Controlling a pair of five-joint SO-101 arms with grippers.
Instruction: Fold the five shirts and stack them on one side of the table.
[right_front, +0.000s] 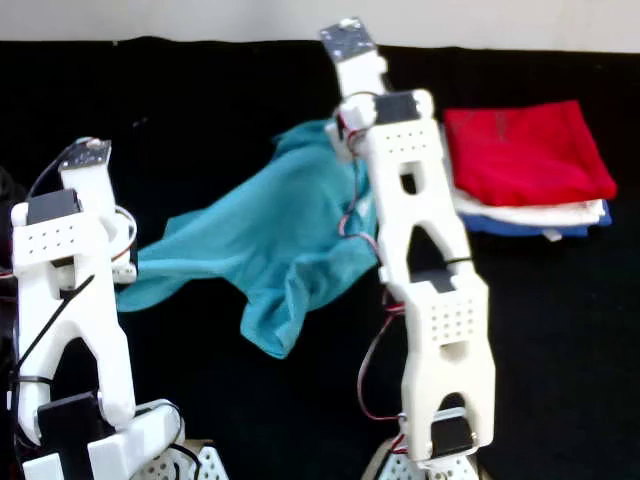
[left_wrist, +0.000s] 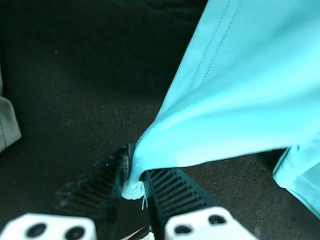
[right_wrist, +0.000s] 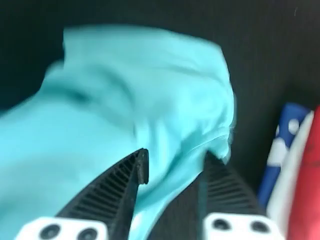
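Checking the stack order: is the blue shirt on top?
No, the red shirt lies on top; the blue shirt sits at the bottom.

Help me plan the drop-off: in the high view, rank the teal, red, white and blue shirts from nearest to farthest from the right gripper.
1. The teal shirt, at the open jaws of the right gripper.
2. The red shirt, lying on top.
3. The white shirt and blue shirt, beneath it: too close to call.
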